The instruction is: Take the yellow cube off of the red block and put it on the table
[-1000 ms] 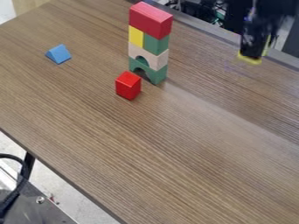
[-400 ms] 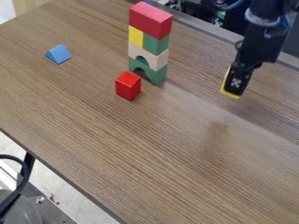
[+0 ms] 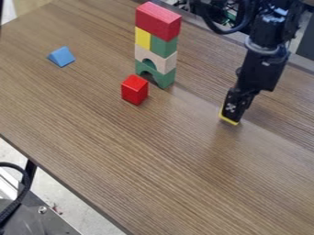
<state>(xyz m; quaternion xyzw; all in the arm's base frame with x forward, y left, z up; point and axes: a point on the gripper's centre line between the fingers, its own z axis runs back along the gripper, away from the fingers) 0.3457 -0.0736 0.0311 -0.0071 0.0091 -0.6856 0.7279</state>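
Collapse worries us, since tugging the yellow block [image 3: 142, 38] from under the large red block [image 3: 158, 20] at upper centre could unseat the latter, and we cannot tell whether the gripper [image 3: 229, 120], right of centre, is spread.

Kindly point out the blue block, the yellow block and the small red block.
Blue block [image 3: 61, 58]: camera view, its middle.
Yellow block [image 3: 142, 38]: camera view, its exposed side.
Small red block [image 3: 134, 81]: camera view, its top.
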